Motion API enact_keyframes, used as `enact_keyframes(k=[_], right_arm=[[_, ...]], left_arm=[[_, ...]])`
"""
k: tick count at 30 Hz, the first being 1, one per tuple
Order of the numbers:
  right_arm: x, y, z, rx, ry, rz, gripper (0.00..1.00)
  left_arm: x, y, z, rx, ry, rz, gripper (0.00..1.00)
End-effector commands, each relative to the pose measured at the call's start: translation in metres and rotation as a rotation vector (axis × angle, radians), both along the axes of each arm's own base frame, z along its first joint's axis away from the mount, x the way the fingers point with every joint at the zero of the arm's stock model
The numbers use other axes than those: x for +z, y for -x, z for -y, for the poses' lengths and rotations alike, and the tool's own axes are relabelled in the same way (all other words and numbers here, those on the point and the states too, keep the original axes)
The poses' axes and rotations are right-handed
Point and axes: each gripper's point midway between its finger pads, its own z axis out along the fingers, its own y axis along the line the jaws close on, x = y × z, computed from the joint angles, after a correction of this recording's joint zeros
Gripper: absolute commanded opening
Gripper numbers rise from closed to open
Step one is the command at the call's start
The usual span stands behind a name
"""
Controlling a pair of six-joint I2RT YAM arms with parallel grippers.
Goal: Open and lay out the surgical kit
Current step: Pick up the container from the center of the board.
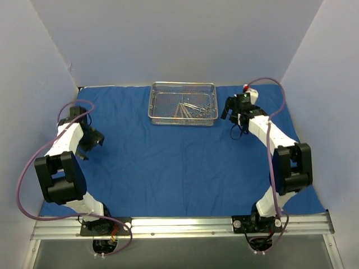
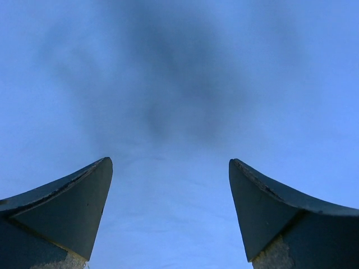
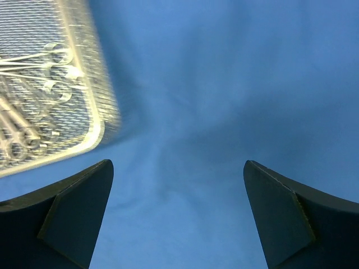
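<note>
Left gripper open, low over wrap | right gripper open beside tray

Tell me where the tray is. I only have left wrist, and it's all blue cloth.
Observer: The mesh tray sits at the far middle of the blue cloth, well away from the left gripper.
Operator: Instruments out yet?
Observer: No, the instruments lie piled inside the tray. None shows on the cloth.
Operator: Right arm?
Observer: The right gripper is open and empty, over the cloth just off the tray's right end.
</note>
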Motion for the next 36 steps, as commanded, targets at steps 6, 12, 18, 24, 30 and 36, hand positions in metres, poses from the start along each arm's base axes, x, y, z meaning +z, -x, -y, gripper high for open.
enact_keyframes(k=[6,12,18,24,30,36], right_arm=[[-0.016,-0.039,-0.035,0.121,0.042,-0.089,0.95],[-0.033,-0.056,-0.043,0.151,0.067,-0.15,0.86],[-0.041,-0.061,-0.053,0.183,0.064,-0.17,0.73],[-0.051,-0.063,-0.059,0.214,0.074,-0.192,0.61],[-0.059,-0.067,-0.065,0.234,0.073,-0.199,0.43],[-0.063,-0.069,-0.072,0.246,0.071,-0.195,0.22]], left_arm=[[0.084,-0.121,0.069,-0.401,-0.063,0.399,0.94],[0.093,-0.17,0.131,-0.609,-0.087,0.45,0.98],[0.078,-0.2,0.17,-0.721,-0.103,0.435,0.99],[0.076,-0.223,0.207,-0.81,-0.056,0.475,0.95],[0.062,-0.232,0.225,-0.834,-0.027,0.484,0.86],[0.048,-0.237,0.242,-0.858,-0.004,0.48,0.8]])
